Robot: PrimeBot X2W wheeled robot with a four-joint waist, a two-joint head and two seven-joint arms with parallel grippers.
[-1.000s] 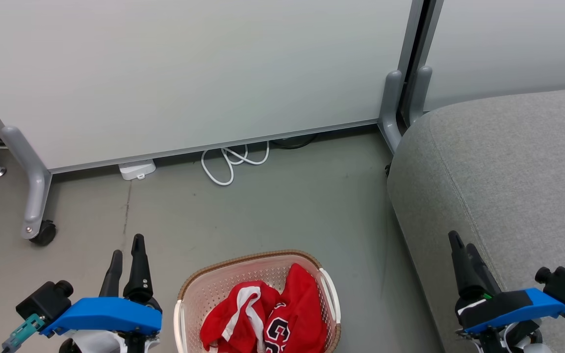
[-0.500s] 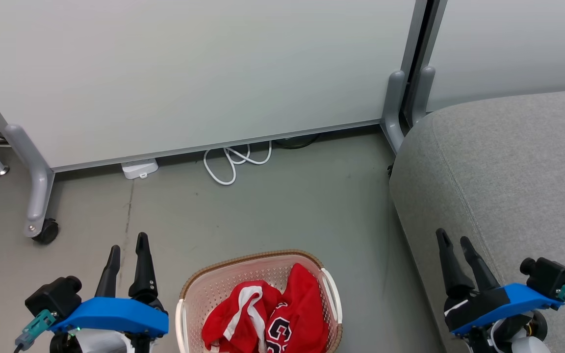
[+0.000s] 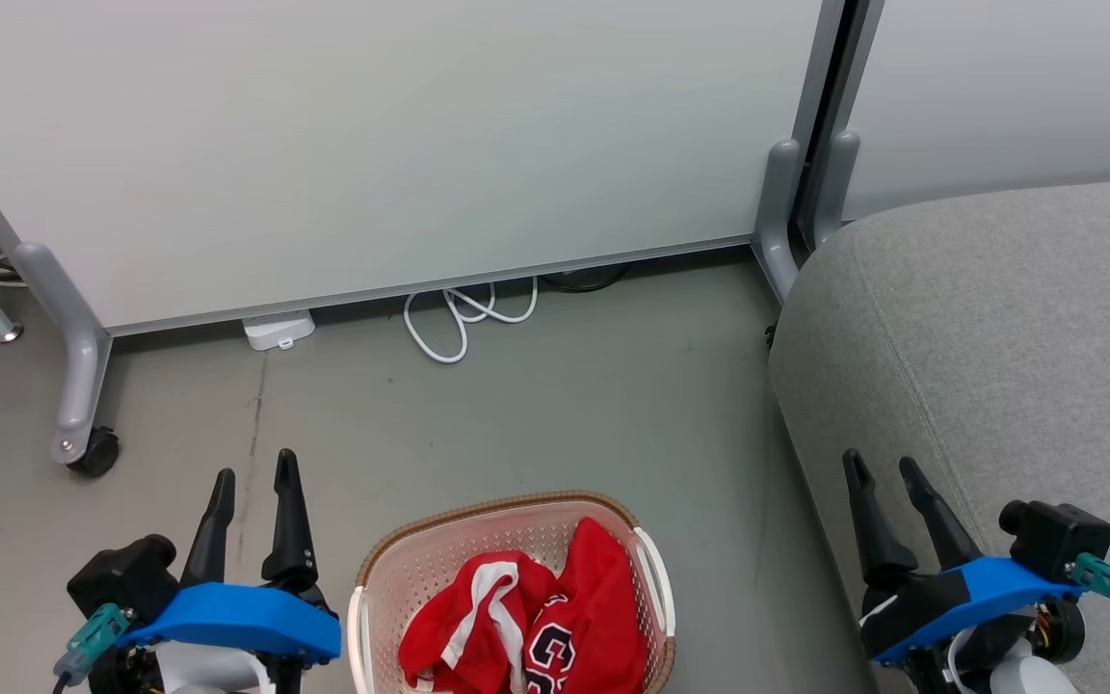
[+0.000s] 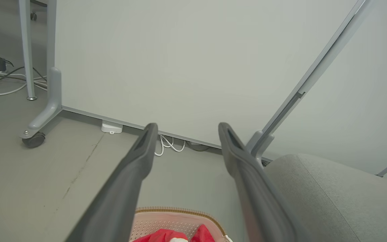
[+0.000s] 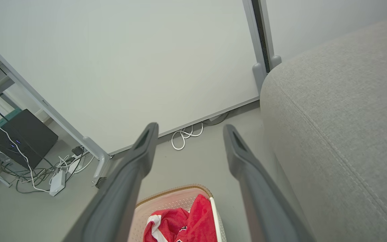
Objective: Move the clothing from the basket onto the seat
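Head view: left claw (image 3: pixel 254 469) spread, empty, 7 o'clock; right claw (image 3: pixel 881 463) spread, empty, 4 o'clock, at the edge of the large light-grey fabric seat (image 3: pixel 998 318). Red white-trimmed clothing (image 3: pixel 516 636) lies inside the cream perforated plastic basket (image 3: pixel 497 503), 6 o'clock, on the grey floor (image 3: pixel 536 414).

1. You've got bright, even, diffuse light; shadows on the floor (image 3: pixel 565 405) are faint and soft.
2. Head view's sharp for you.
3. Your wrist views stretch the fingers (image 4: pixel 123 188), slightly soft up close.

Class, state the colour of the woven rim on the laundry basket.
The basket rim is brown, a woven band; the head view shows it best.
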